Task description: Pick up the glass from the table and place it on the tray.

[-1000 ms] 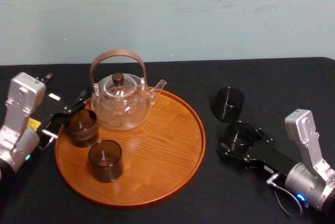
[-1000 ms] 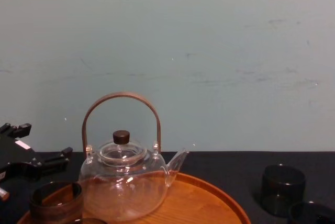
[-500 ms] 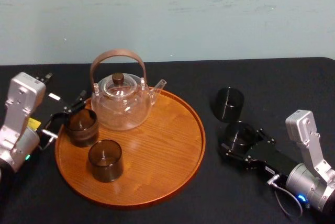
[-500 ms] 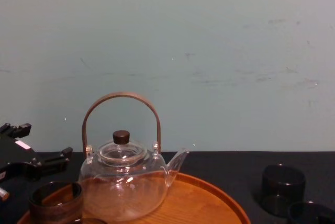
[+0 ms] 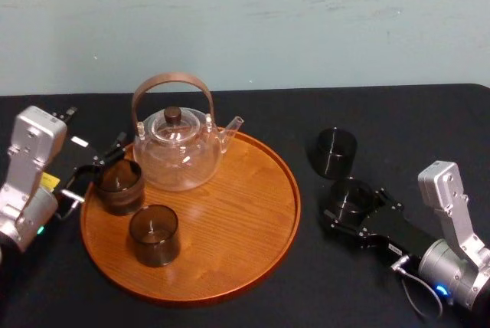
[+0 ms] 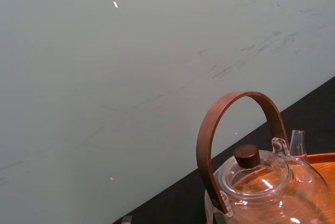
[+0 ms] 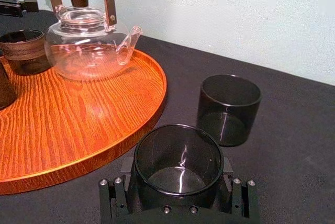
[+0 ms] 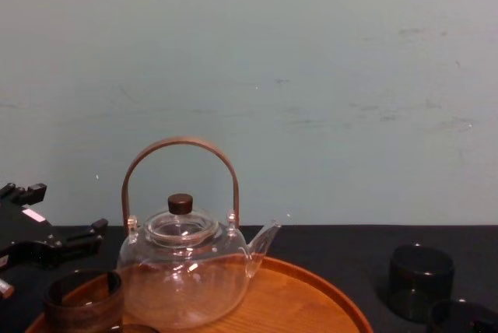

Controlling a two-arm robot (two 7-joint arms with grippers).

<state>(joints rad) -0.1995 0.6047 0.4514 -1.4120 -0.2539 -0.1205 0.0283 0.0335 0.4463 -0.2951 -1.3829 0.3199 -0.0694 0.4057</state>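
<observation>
The right end effector (image 5: pixel 354 207) sits low over the worktop's right half, toward the front edge. Its fingers are open on either side of the glass (image 7: pixel 178 153), which stands upright between them, mouth up. I cannot tell whether its base rests on the cloth or is just off it. A second glass (image 5: pixel 337 152) stands just behind it, toward the rear edge, close but apart. The tray (image 5: pixel 264 255) lies to the robot's left of the glass between the open fingers, its right rim near. The bare wood on that side looks like the natural landing spot. The teapot (image 5: pixel 178 152) and two cups (image 5: pixel 153 234) fill the tray's rear and left. The left end effector (image 5: pixel 96 171) hangs at the tray's left rim, far from the glass, so the right arm is the nearer one.
</observation>
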